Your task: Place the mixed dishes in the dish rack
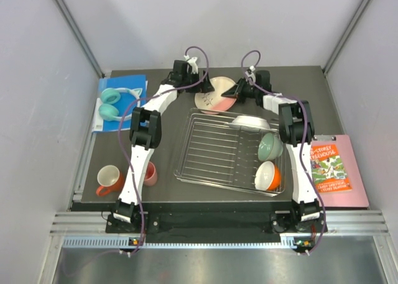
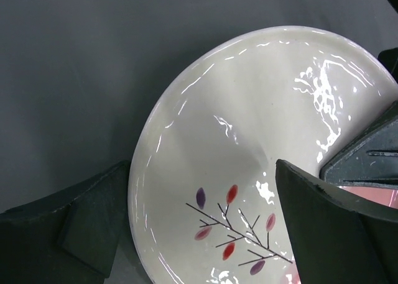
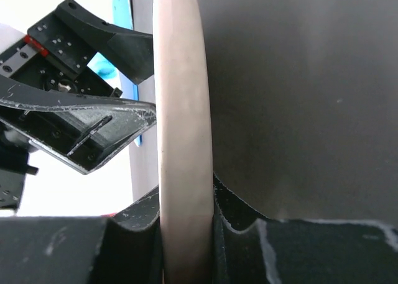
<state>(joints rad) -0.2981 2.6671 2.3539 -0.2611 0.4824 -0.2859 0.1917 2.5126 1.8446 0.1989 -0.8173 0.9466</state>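
Observation:
The pink-and-cream plate (image 1: 210, 95), with a twig-and-leaf drawing, is just behind the dish rack (image 1: 211, 172). My right gripper (image 1: 230, 94) is shut on its right rim; the right wrist view shows the rim (image 3: 183, 110) edge-on, pinched between both fingers (image 3: 185, 231). My left gripper (image 1: 194, 80) is open at the plate's left side, its fingers spread across the plate's face (image 2: 249, 128). In the rack are the white plate (image 1: 252, 122), mint-green bowl (image 1: 270, 146) and orange bowl (image 1: 267, 176). The orange mug (image 1: 109, 178) and pink cup (image 1: 150, 173) stand at the front left.
Teal headphones (image 1: 112, 104) lie on a blue board (image 1: 134, 85) at the back left. A picture book (image 1: 329, 168) on a pink board (image 1: 354, 197) lies right of the rack. My left arm (image 1: 140, 153) reaches over the pink cup.

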